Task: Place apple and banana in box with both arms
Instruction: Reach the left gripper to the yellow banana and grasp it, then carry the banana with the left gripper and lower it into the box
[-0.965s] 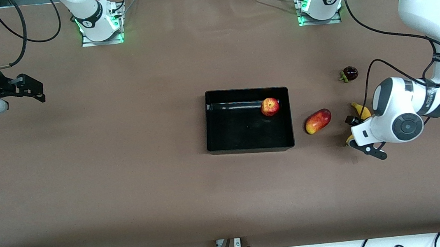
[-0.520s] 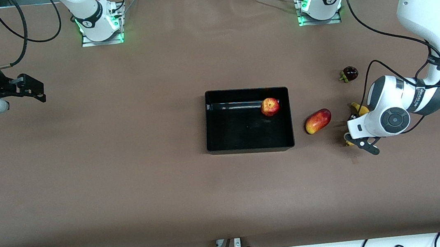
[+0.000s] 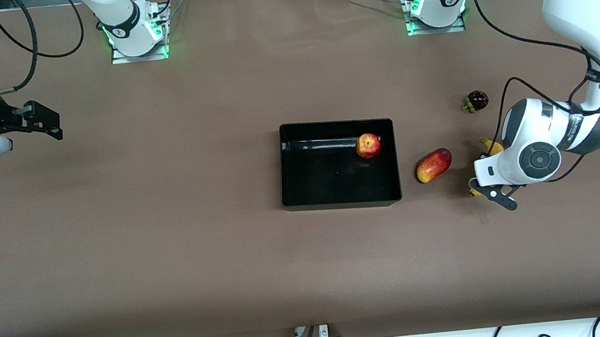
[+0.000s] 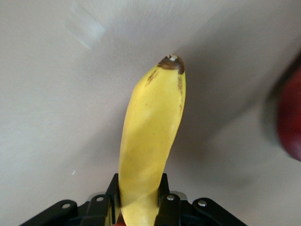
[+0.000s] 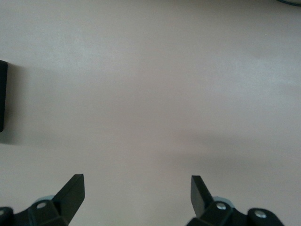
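The apple (image 3: pixel 368 145) lies in the black box (image 3: pixel 338 203), in the corner toward the left arm's end and away from the front camera. The banana (image 3: pixel 486 144) lies at the left arm's end of the table, mostly hidden under the left hand. My left gripper (image 3: pixel 482 179) is down at the table and shut on the banana (image 4: pixel 150 132), with a finger (image 4: pixel 112 193) pressed to each side. I cannot tell whether the banana is off the table. My right gripper (image 3: pixel 49 124) is open and empty over bare table at the right arm's end, waiting; it shows in the right wrist view (image 5: pixel 136 188).
An oblong red-yellow mango-like fruit (image 3: pixel 433 165) lies between the box and the banana; it shows as a red blur in the left wrist view (image 4: pixel 289 122). A dark purple fruit (image 3: pixel 477 99) lies farther from the front camera than the banana.
My left gripper came down over the banana and closed on it, then shifted slightly. The right arm, the apple and the box have not moved.
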Available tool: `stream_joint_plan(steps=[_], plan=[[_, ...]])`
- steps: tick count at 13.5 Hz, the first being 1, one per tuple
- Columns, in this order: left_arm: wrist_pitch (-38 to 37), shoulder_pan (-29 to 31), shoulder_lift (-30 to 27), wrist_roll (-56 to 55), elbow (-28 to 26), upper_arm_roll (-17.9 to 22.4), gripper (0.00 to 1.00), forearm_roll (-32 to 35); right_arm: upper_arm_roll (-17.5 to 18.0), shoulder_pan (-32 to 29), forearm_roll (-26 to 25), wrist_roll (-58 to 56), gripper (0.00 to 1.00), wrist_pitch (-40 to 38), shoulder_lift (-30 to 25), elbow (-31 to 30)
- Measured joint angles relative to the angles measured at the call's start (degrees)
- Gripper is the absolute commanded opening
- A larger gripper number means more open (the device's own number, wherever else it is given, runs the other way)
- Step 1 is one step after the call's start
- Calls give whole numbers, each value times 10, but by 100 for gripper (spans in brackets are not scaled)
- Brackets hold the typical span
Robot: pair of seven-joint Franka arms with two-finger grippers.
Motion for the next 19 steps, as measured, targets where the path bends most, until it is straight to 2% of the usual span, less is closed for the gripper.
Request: stream_joint_plan(steps=[3, 4, 6, 8, 12, 14, 15, 16, 17, 18, 19], plan=[[-153, -13, -22, -4, 99, -85, 0, -13, 4, 1, 0, 0, 100, 0, 0, 0], [-172, -30, -28, -17, 123, -101, 0, -36, 6, 1, 0, 0, 100, 0, 0, 0], [-180, -79, -27, -103, 143, -105, 0, -95, 8, 2, 0, 0, 100, 0, 0, 1], [-160, -129, -6, -230, 144, -105, 0, -144, 8, 2, 0, 0, 100, 0, 0, 1], [-49, -247, 61, -472, 147, -103, 0, -155, 8, 2, 0, 0, 100, 0, 0, 1], [14, -276, 88, -526, 149, -93, 0, -155, 8, 2, 0, 0, 100, 1, 0, 1], [30, -279, 99, -532, 150, -90, 3, -155, 8, 2, 0, 0, 100, 1, 0, 1], [34, -280, 107, -534, 150, -89, 11, -155, 8, 2, 0, 0, 100, 1, 0, 1], [34, -280, 114, -534, 150, -89, 14, -155, 8, 2, 0, 0, 100, 1, 0, 1], [34, -280, 122, -535, 149, -88, 48, -155, 8, 2, 0, 0, 100, 1, 0, 1], [34, -281, 130, -535, 149, -87, 99, -155, 8, 2, 0, 0, 100, 1, 0, 1]])
